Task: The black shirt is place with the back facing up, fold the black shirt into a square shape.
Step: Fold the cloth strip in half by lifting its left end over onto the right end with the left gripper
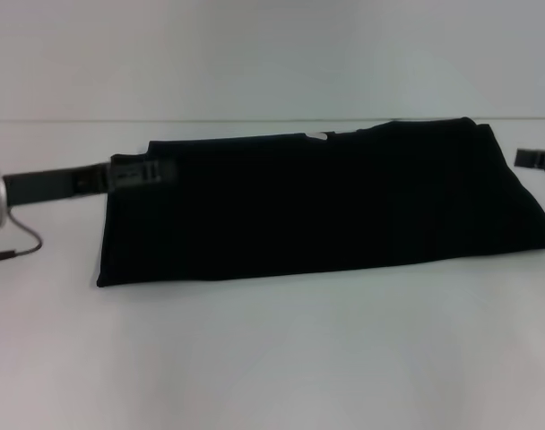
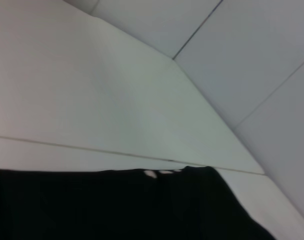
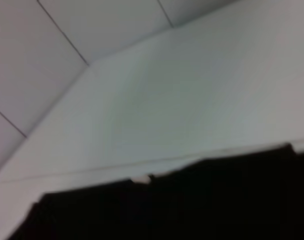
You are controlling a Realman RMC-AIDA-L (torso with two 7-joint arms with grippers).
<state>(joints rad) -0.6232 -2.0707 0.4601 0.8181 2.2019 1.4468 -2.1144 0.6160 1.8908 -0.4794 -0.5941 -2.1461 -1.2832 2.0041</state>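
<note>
Black shirt (image 1: 326, 202) lies flat on the white table (image 1: 272, 358) as a long horizontal band, folded lengthwise, its pale neck tag (image 1: 318, 137) at the far edge near the middle. Left gripper (image 1: 145, 172) is raised at the band's left end, at its far corner; grip state cannot be told. Right gripper (image 1: 536, 160) is just off the right end, apart from the fabric; finger state also unclear.
</note>
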